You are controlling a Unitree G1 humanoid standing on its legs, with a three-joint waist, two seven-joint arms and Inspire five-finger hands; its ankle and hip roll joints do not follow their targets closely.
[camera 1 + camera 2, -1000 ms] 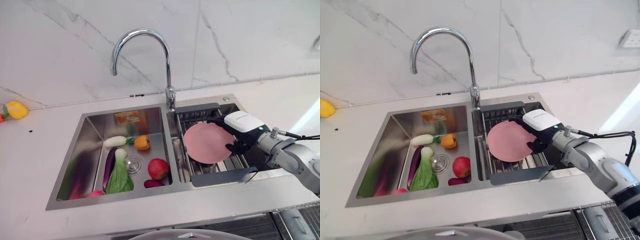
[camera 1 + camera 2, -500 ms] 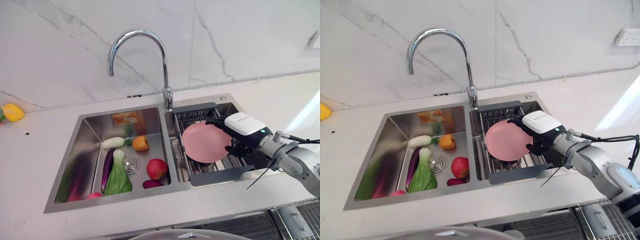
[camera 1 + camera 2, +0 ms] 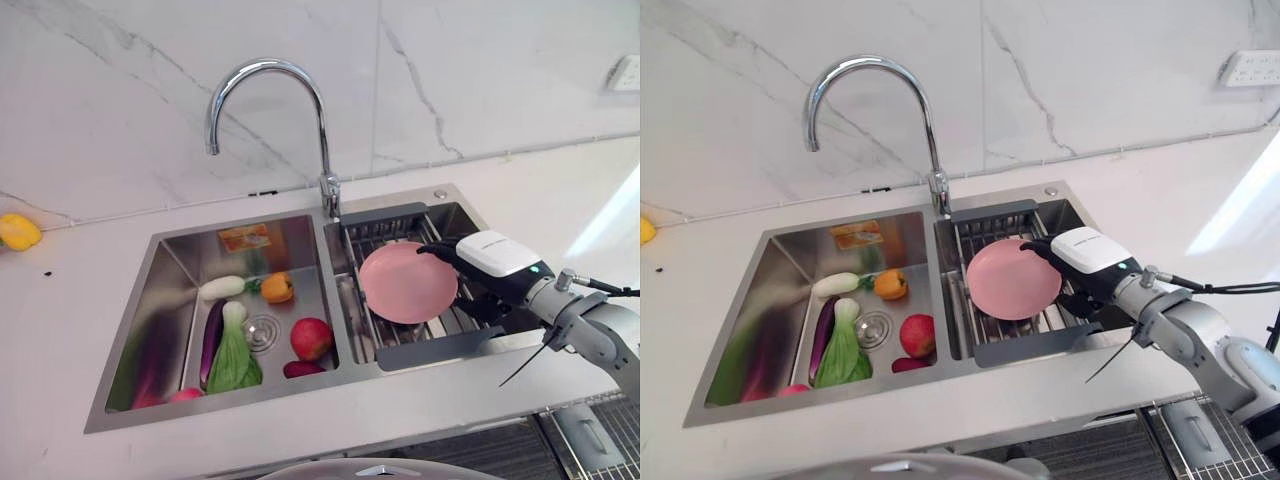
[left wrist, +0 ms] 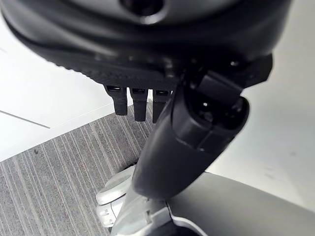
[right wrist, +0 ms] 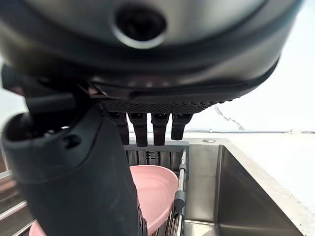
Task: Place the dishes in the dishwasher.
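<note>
Right hand: my right hand (image 3: 478, 268) reaches in over the right-hand basin of the sink (image 3: 120, 345), above the dark dish rack (image 3: 440, 347) that sits in it.
Right fingers: spread open round the pink plate's edge; one dark finger hooks over its far rim and the thumb (image 5: 74, 196) is by its near side, but the plate is not yet gripped between them.
Plate: the pink plate lies nearly flat on the rack, near the rack's middle, its face turned upward.
Rack: it covers only the left part of the right basin, its near edge lying along the sink's front rim.
Left hand: my left hand (image 4: 197, 128) shows in its own wrist view, fingers (image 4: 140, 103) hanging short and loosely bent with the thumb across them, holding nothing; striped grey flooring lies below it.
Left basin: a red apple (image 3: 313, 338), a leafy green vegetable (image 3: 235, 355), a purple aubergine (image 3: 212, 335), an orange pepper (image 3: 277, 288) and a pale radish (image 3: 222, 288) lie round the drain.
Tap: a curved chrome tap (image 3: 270, 110) stands at the sink's back edge, between the two basins.
Counter: a yellow pepper (image 3: 18, 231) rests near the counter's far left edge, well apart from the sink.
</note>
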